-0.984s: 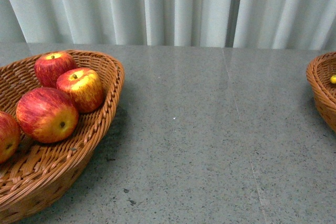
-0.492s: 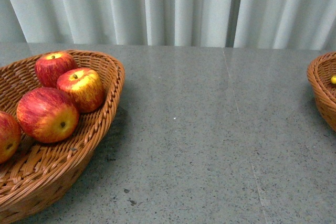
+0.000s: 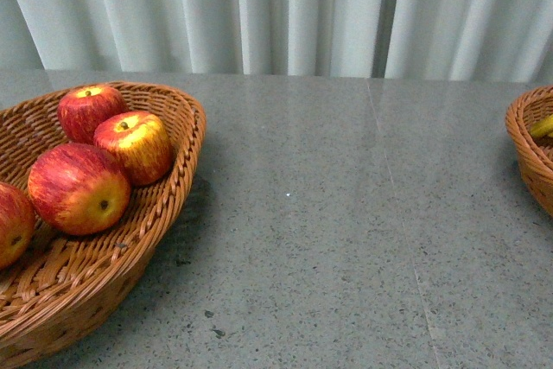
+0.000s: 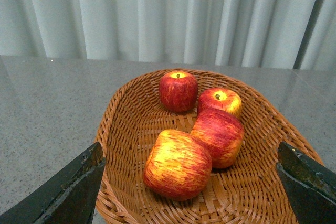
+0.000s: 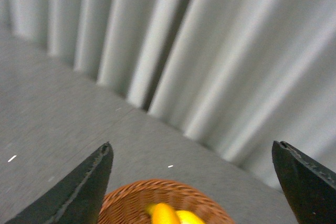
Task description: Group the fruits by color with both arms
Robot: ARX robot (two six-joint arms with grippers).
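Several red apples streaked with yellow lie in a wicker basket at the left: one at the back, one yellower, one in front, one cut off at the edge. The left wrist view shows the same apples in that basket. My left gripper is open and empty above the basket's near end. A second wicker basket at the right edge holds a banana tip. In the blurred right wrist view, bananas lie in this basket. My right gripper is open and empty above it.
The grey speckled table runs between the two baskets. A pale pleated curtain hangs along the table's far edge. Neither arm shows in the front view.
In the front view more of the banana now shows inside the right basket's rim, where only a small yellow spot showed before. The apples and left basket have not moved.
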